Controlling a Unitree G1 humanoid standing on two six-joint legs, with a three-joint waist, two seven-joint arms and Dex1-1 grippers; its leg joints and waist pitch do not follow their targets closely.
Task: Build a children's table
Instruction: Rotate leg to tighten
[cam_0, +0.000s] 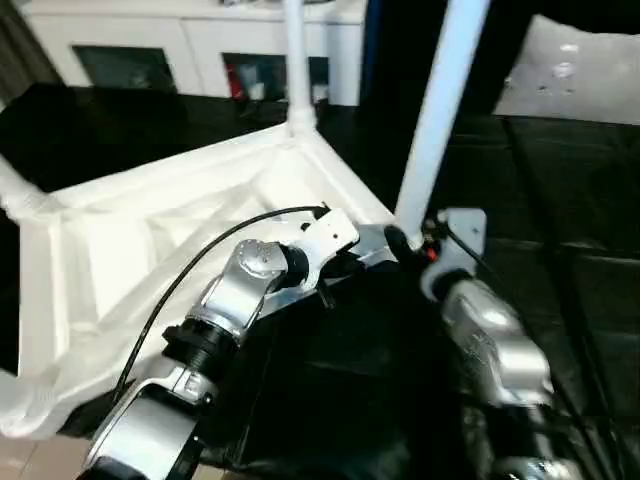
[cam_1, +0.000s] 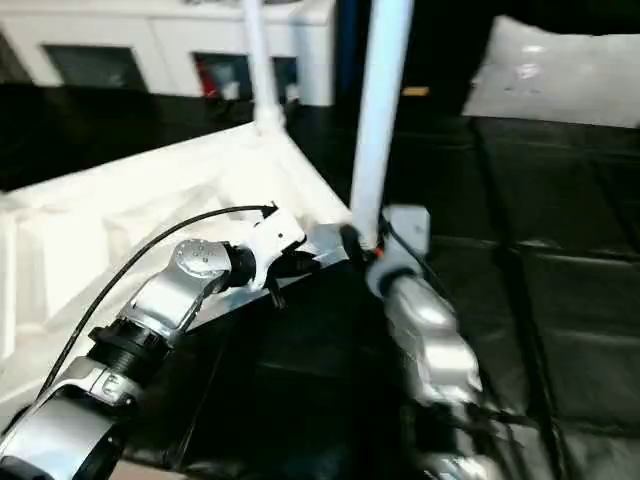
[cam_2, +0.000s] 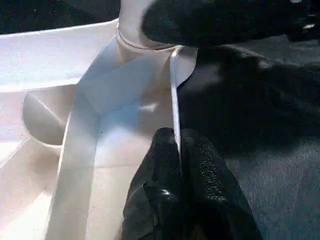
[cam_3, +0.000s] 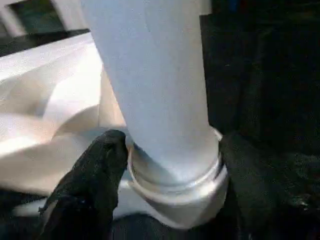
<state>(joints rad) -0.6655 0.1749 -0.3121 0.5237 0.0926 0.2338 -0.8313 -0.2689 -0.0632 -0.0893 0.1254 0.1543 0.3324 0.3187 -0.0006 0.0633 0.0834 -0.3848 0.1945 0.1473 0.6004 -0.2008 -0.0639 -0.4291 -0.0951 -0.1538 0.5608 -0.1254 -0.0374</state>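
Black floor mat under upturned tabletop (cam_0: 150, 230). Left claw (cam_2: 179, 150) pinched shut on tabletop rim. Right claw (cam_3: 170, 165) spread around leg (cam_0: 440, 110) base at near corner socket, fingers beside, not gripping. Keep leg vertical; press straight down.

White cabinet (cam_0: 190, 40) across the far side, low, with dark glass-fronted doors (cam_0: 125, 66); something red (cam_0: 237, 80) behind one pane, too blurred to identify. Black floor mat (cam_0: 560, 210) covers the ground, glossy, laid in square tiles with visible seams (cam_1: 520, 250). Dark upright panel (cam_0: 400, 50) just beside the cabinet's right end, with a blue strip (cam_1: 345, 45) along its edge. Pale grey-white cushion-like shape (cam_1: 560, 75) lies at the far right on the mat, soft outline, small shiny spots on it; cannot tell what it is. Strip of lighter flooring (cam_0: 30, 460) shows at the near left corner.
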